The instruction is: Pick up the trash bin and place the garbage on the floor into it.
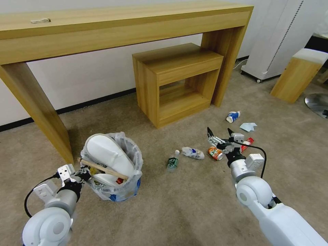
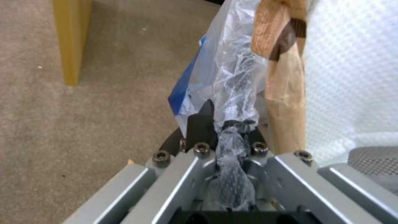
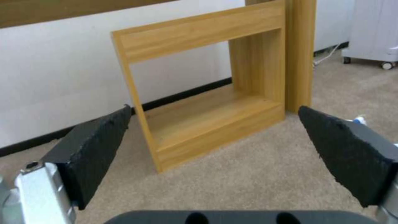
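Bin gripped by left claw | right claw above can

Small round trash bin w/ crinkly clear bag, blue low down, held up off beige floor near table leg. Stuffed full: big white slipper sticking up, wooden stick lying across top. Still on floor, to the right: clear bottle, squashed white-blue bottle, crushed orange can, red wrapper, blue-white cup on its side, tissue.
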